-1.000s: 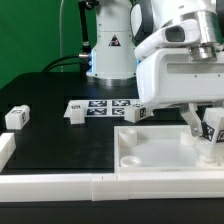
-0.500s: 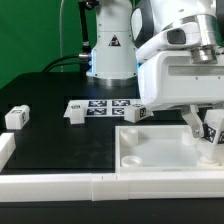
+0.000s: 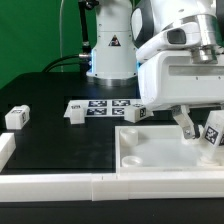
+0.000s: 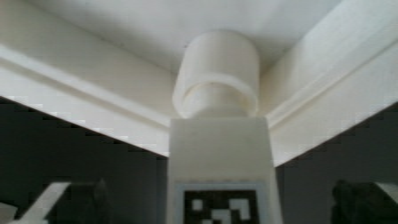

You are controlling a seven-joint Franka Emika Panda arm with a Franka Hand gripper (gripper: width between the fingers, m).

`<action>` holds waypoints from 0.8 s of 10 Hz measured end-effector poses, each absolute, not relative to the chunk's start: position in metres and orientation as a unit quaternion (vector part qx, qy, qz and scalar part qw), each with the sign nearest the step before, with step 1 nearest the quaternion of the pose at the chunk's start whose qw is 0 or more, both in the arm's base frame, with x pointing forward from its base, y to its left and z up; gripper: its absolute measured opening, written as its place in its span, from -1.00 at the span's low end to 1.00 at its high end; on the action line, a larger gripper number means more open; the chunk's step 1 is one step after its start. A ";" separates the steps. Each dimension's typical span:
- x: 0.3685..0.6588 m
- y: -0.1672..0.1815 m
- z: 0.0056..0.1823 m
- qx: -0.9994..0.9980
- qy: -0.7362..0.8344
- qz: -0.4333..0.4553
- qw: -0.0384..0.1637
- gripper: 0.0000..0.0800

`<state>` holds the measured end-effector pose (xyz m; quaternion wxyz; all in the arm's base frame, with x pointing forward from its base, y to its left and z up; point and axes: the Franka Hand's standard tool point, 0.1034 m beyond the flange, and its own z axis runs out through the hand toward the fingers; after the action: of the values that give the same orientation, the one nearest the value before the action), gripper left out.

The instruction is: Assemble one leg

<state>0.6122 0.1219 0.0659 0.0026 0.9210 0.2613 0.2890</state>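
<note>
The white stubby leg (image 3: 213, 130), tagged and round-tipped, stood tilted over the panel (image 3: 150, 152); we saw the pincer (image 3: 205, 136) spread wider than before.

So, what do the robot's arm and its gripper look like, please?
The arm is glossy white, with rounded shells and dark seams at the joints. Its gripper has a broad white boxy body and two slim greyish fingers. The white base carries a triangular warning sticker; a black cable runs beside it.
</note>
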 end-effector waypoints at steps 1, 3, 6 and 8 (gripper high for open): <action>0.612 0.122 0.066 0.921 0.261 0.289 0.003 0.62; 0.613 0.122 0.068 0.921 0.261 0.290 0.003 0.62; 0.616 0.122 0.097 0.928 0.268 0.260 0.007 0.62; 0.616 0.123 0.094 0.927 0.267 0.265 0.007 0.62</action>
<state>0.6161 0.1227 0.0938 0.0067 0.9266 0.2671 0.2646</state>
